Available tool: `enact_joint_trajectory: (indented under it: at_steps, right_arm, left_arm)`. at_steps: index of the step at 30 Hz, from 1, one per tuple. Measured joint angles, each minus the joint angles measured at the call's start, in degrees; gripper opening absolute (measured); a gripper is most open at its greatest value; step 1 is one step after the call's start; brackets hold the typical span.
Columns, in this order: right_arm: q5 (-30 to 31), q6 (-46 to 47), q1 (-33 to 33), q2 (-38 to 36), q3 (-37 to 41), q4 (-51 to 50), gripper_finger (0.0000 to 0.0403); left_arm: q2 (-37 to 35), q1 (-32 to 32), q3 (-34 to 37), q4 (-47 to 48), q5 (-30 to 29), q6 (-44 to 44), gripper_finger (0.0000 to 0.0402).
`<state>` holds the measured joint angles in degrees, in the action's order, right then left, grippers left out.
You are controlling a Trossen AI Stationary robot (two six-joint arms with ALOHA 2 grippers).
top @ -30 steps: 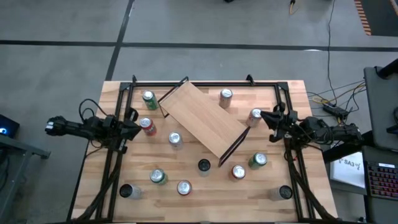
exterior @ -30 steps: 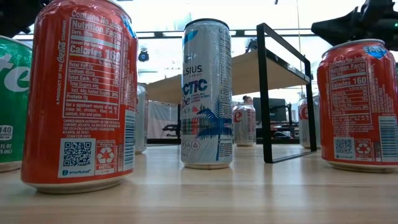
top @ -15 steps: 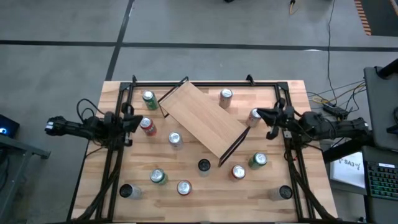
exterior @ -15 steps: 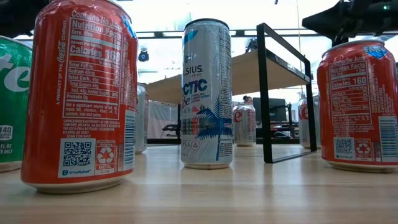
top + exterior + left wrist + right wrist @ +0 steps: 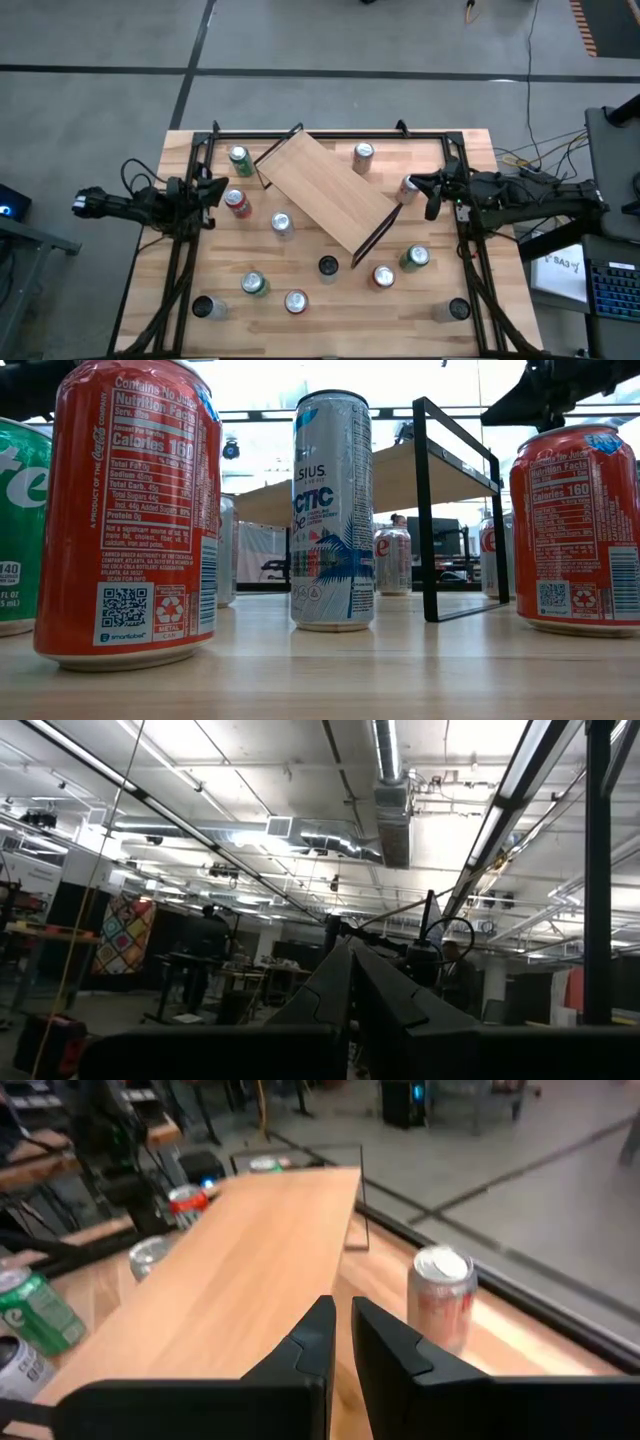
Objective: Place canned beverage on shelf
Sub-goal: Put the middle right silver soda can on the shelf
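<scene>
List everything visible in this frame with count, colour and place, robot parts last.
shelf: 1, light wood with black end frames, diagonal at table centre, nothing on it.
green cans: 3, one far left, one near left, one near right.
red cans: 3, one left of the shelf, one near centre, one near right.
silver cans: 3, around the shelf.
dark-topped cans: 3, along the near side.
table: 1, wood planks, black rail frame.
left gripper: shut, at the left edge.
right gripper: shut, beside a silver-topped can at the right.
</scene>
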<state>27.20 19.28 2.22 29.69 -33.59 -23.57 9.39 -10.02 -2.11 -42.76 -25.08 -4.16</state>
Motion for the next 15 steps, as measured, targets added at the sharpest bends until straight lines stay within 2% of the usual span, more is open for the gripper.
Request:
enact_joint_trajectory:
  at_steps: [9,15]
  right_arm:
    - [3.5,15.7,0.0,6.2,-10.7,-20.9,0.0028]
    - [5.8,23.4,-0.9,13.0,-17.6,-32.6,0.0028]
  left_arm:
    - [0.0,0.0,0.0,-0.2,0.0,0.6,0.0000]
    - [0.0,0.0,0.0,-0.3,0.0,0.6,0.0000]
